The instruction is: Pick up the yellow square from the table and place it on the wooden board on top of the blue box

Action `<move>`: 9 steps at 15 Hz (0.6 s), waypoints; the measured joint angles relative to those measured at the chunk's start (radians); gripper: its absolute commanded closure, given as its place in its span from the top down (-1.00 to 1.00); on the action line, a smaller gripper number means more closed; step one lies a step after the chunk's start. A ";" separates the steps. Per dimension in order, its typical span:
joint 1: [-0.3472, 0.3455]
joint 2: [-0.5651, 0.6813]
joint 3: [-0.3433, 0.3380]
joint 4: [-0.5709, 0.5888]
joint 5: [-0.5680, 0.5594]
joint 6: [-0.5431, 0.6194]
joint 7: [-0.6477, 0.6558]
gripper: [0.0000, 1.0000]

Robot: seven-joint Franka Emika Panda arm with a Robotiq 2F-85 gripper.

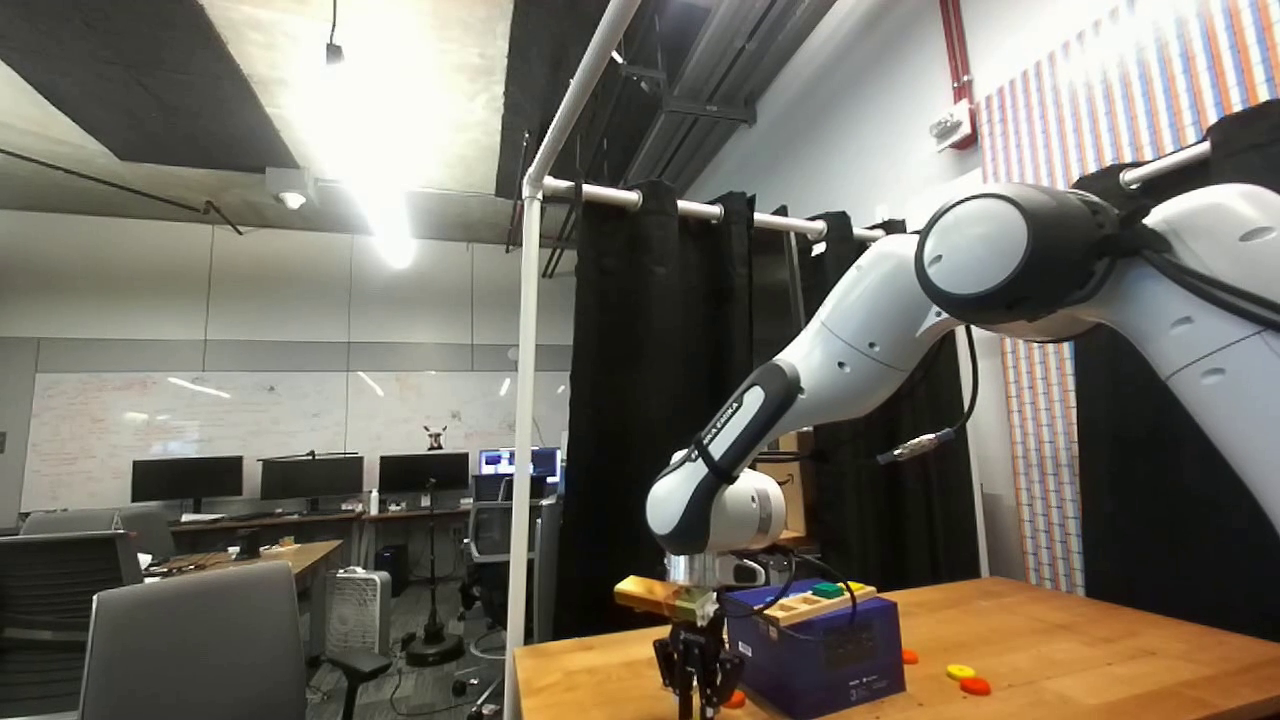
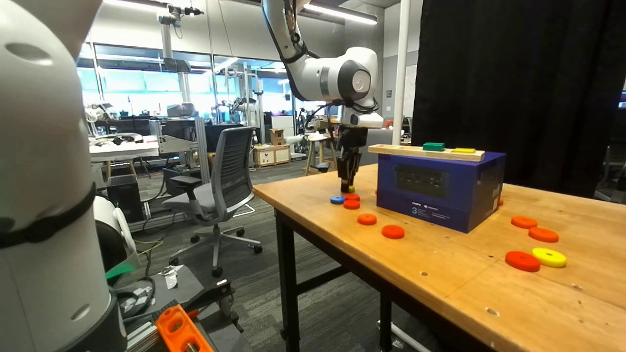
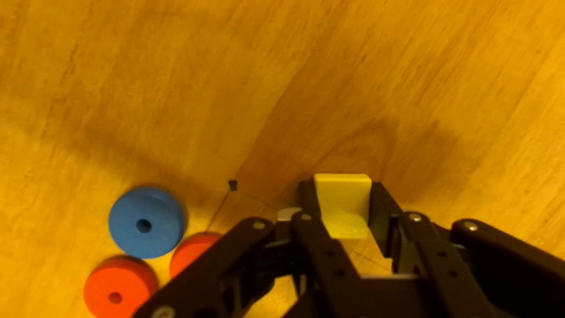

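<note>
The yellow square [image 3: 343,203] sits between the fingers of my gripper [image 3: 344,207] in the wrist view, with a finger pad against each side. In an exterior view a small part of the yellow square [image 2: 351,188] shows beside the fingertips [image 2: 346,188], at or just above the table [image 2: 440,254]. I cannot tell whether it touches the tabletop. The blue box [image 2: 425,195] stands beside the gripper, also in an exterior view [image 1: 830,660]. The wooden board [image 2: 403,149] lies on top of the box; it also shows in an exterior view [image 1: 790,608].
A green block [image 2: 433,146] and another yellow piece [image 2: 464,150] lie on the board. A blue disc [image 3: 147,222] and red-orange discs [image 3: 120,289] lie near the gripper. More orange discs [image 2: 393,231] and a yellow disc [image 2: 549,257] lie around the box.
</note>
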 measured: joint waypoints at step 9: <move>0.016 -0.031 -0.016 0.002 -0.051 -0.006 0.017 -0.73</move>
